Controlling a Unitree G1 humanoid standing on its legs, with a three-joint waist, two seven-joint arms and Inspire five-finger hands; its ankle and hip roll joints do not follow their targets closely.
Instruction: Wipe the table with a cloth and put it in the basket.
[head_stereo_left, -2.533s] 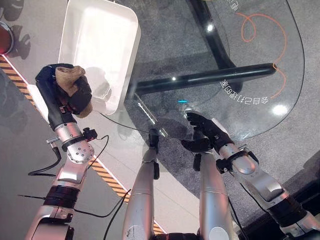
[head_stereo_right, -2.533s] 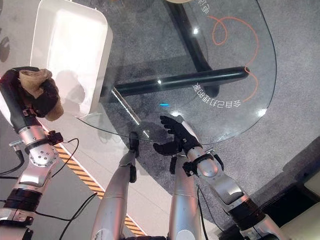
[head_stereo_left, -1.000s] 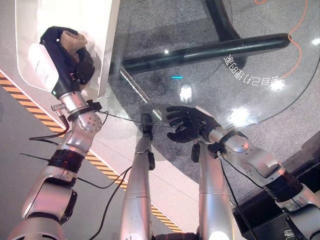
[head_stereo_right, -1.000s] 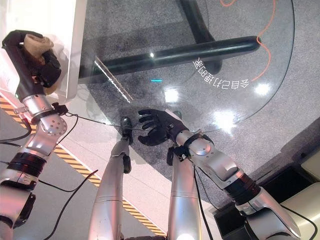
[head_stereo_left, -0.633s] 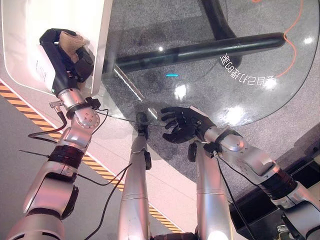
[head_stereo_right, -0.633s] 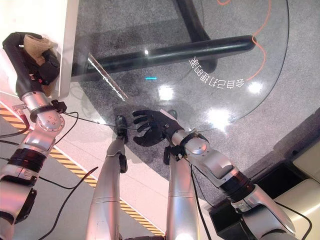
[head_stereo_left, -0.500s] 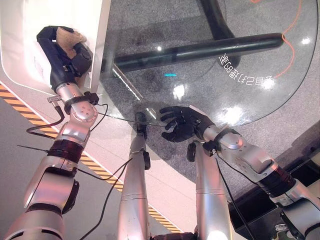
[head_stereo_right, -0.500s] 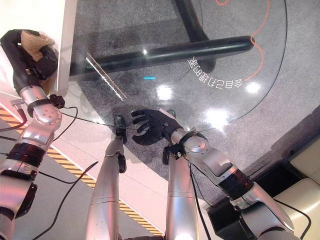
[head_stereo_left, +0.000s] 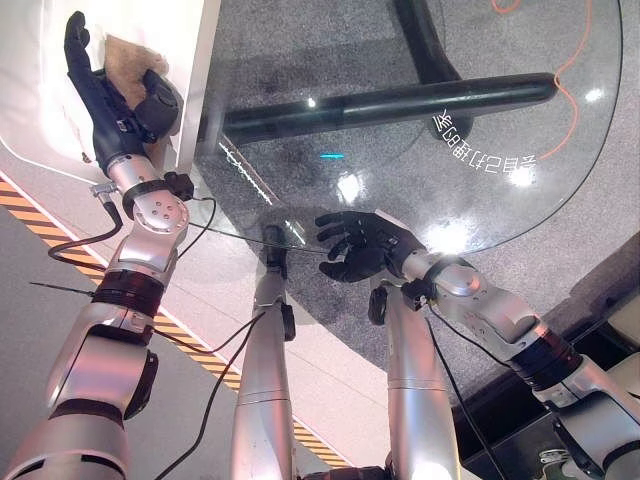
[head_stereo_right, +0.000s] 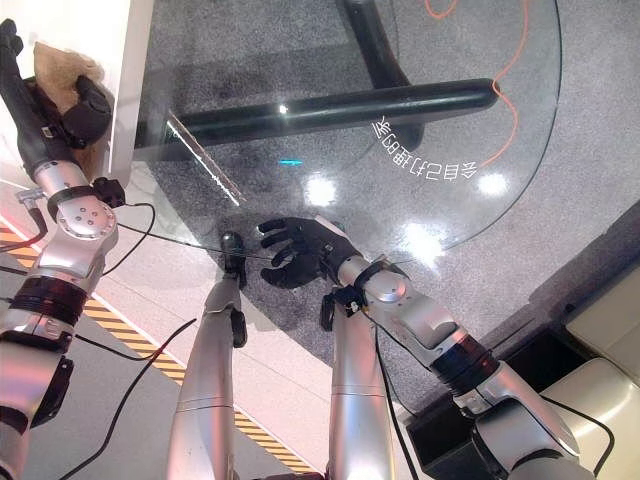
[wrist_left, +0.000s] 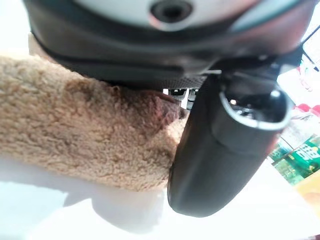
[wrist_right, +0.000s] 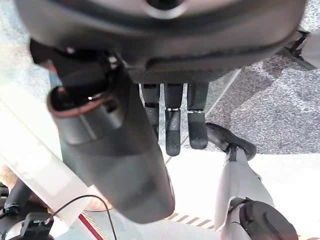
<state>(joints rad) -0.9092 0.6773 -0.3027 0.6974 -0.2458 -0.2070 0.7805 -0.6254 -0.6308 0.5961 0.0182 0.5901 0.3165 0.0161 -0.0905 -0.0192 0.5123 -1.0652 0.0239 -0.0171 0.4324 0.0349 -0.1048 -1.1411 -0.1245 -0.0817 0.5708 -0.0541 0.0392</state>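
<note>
My left hand (head_stereo_left: 105, 85) at 10 o'clock, fingers straight, tan cloth (head_stereo_left: 125, 55) against palm over white basket (head_stereo_left: 30, 100). Right hand (head_stereo_left: 360, 245) relaxed, fingers spread, above glass table (head_stereo_left: 480, 120).

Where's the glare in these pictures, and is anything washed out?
Left eye view: bright spots of lamp glare on the glass table, by its near edge. The white basket is blown out to near flat white. Left wrist view: the basket floor under the tan cloth is overexposed too, beside the left robot hand.
</note>
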